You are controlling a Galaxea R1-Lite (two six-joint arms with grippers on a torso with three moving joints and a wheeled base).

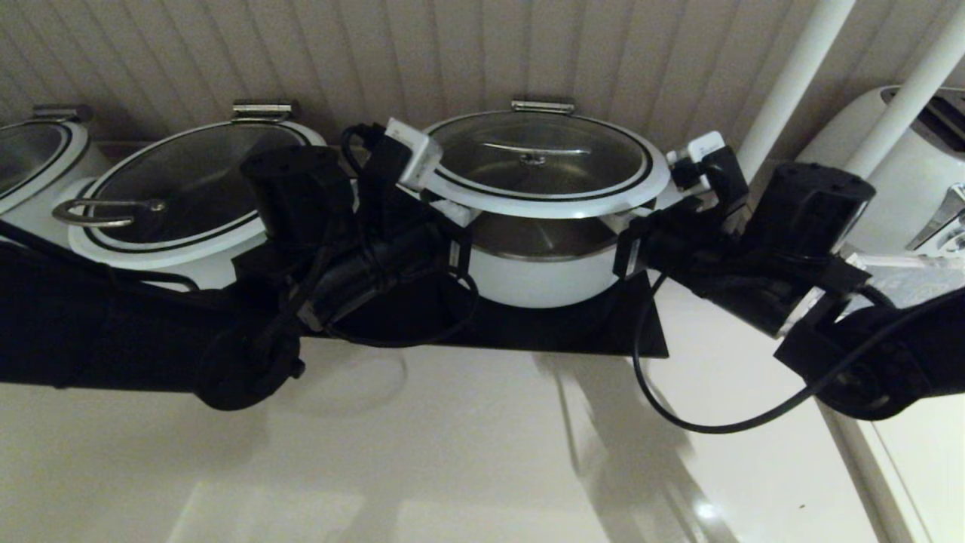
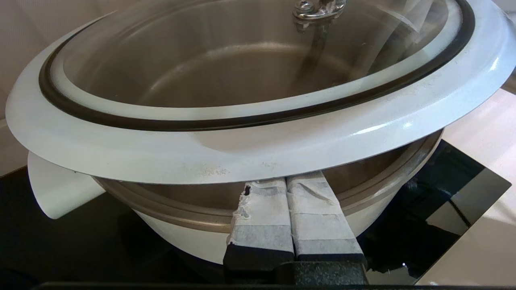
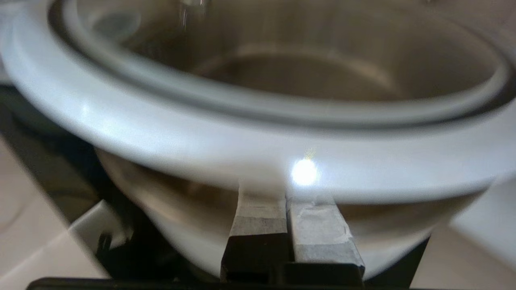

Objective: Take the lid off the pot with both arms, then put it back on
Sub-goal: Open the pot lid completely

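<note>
The round glass lid (image 1: 543, 162) with white rim and steel bar handle hovers a little above the round white pot (image 1: 543, 275), with a gap showing the steel inner bowl. My left gripper (image 1: 456, 216) is shut, its fingers tucked under the lid's left rim. My right gripper (image 1: 629, 220) is shut, its fingers under the right rim. In the left wrist view the closed gripper (image 2: 287, 182) reaches beneath the lid's rim (image 2: 242, 149), above the pot (image 2: 189, 241). In the right wrist view the closed gripper (image 3: 287, 198) sits under the lid's rim (image 3: 201, 149), above the pot (image 3: 177, 229).
The pot stands on a black mat (image 1: 558, 332). A wider oval pot with a loop-handled lid (image 1: 188, 188) is close on the left, and another (image 1: 30, 158) is at the far left. A white appliance (image 1: 927, 166) and two white poles (image 1: 791, 83) are at the right. A panelled wall is behind.
</note>
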